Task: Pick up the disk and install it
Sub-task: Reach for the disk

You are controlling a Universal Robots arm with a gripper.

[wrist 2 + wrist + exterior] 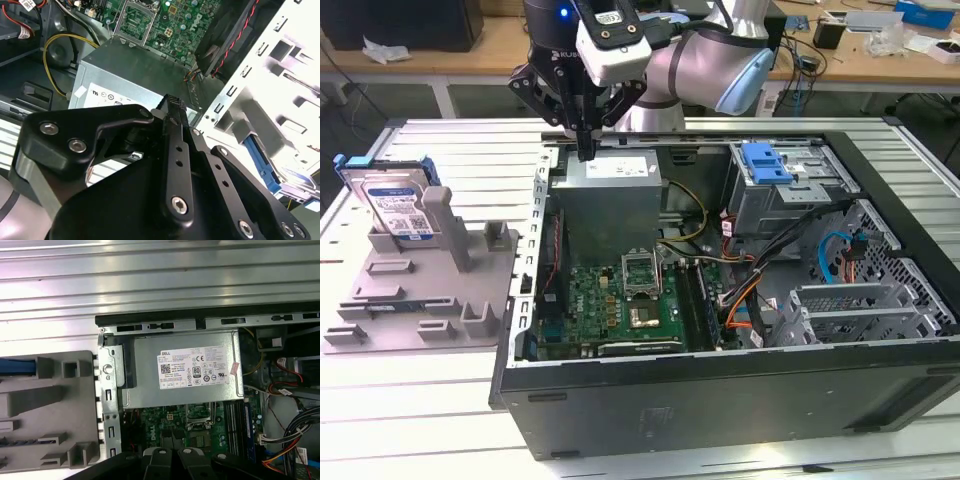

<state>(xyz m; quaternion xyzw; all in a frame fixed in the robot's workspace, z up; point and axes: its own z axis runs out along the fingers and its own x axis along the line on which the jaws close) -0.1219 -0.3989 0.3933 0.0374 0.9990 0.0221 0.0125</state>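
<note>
Slatted aluminium bench (pixel 440 400) carries the open computer case (pixel 740 400) and, at the exterior view's left, a grey holder (pixel 430 290). The disk (pixel 398 205) is propped upright in that holder, untouched. The claw (pixel 586 150) hangs over the power supply, pressed together, empty. For a clean pick it is judged best spread and squared to the disk's edges.

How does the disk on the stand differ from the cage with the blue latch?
The disk stands on edge on a grey stand outside the case; the cage sits inside it. The disk carries a blue-and-white label; the cage is plain metal. Both are metal with blue plastic.
</note>
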